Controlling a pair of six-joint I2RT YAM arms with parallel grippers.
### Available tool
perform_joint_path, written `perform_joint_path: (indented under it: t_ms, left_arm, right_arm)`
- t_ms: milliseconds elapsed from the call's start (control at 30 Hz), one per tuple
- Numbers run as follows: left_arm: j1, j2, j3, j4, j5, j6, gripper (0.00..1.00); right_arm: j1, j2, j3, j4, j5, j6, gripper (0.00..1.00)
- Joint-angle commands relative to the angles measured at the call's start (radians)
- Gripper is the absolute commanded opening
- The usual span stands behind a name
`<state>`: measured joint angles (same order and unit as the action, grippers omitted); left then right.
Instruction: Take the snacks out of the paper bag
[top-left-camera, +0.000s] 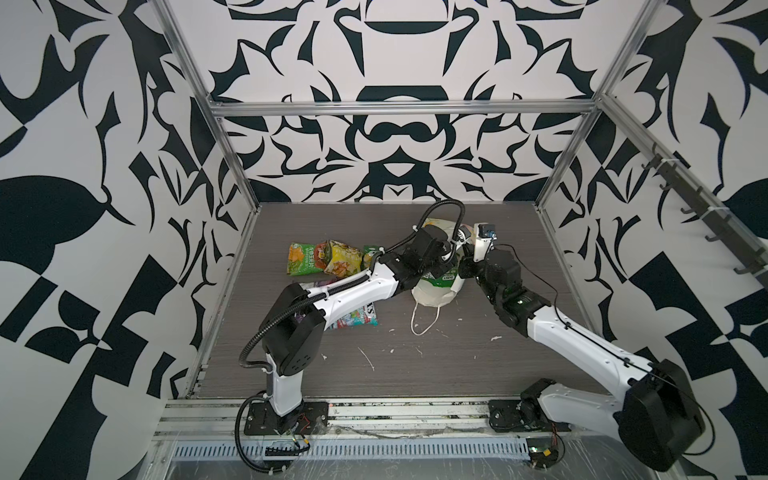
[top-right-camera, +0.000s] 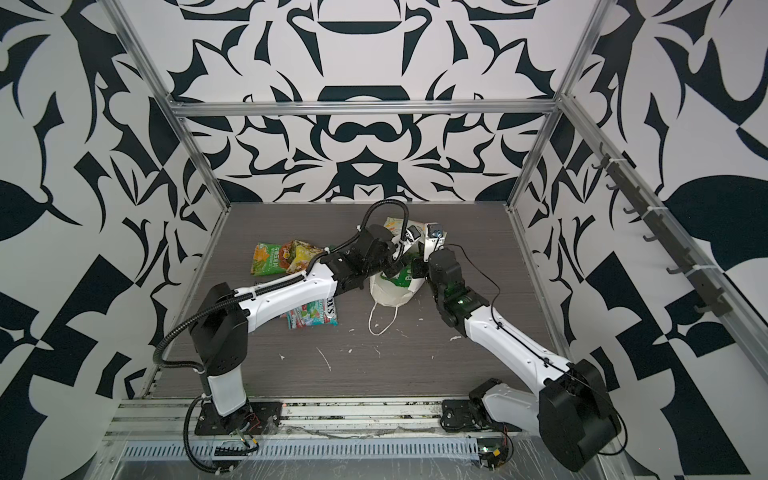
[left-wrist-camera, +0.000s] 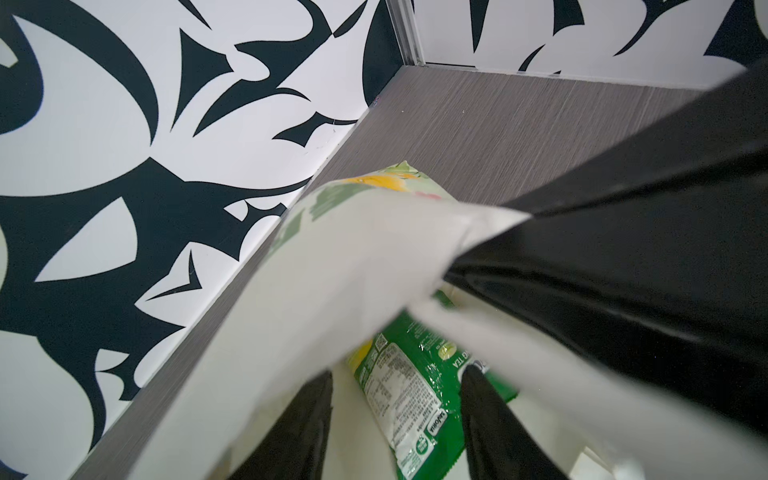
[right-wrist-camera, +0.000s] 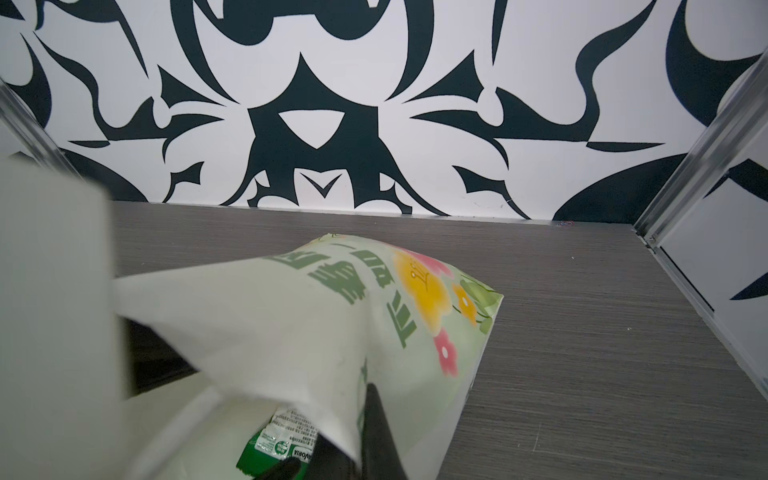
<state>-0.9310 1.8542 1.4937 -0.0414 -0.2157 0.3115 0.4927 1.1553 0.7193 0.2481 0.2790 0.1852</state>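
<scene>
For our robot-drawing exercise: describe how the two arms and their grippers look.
Both arms are white shells joined by bulky black joint housings. The left arm carries a ribbed black conduit; the right arm has only a thin black cable. The left gripper has slim, tapered black fingers.

White flower-printed paper bag (top-left-camera: 432, 297) is held open by the right gripper, a green packet (left-wrist-camera: 411, 399) inside, other snacks (top-left-camera: 320, 258) loose left of it
</scene>
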Motion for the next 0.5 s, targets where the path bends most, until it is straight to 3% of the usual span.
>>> perform_joint_path:
  t_ms: [0,400,467]
  left_arm:
    - [-0.004,-0.036,-0.02,0.026,-0.025,0.008,0.54]
    - [0.003,-0.003,-0.023,-0.014,-0.098,0.023,0.49]
    - [0.001,-0.016,-0.038,-0.015,-0.098,0.031,0.5]
  right_arm:
    - [0.0,-0.051,0.063,-0.011,-0.034,0.034,0.0]
    - [-0.033,-0.146,0.095,-0.15,-0.076,0.105,0.0]
    - [-0.069,-0.153,0.095,-0.153,-0.143,0.135,0.0]
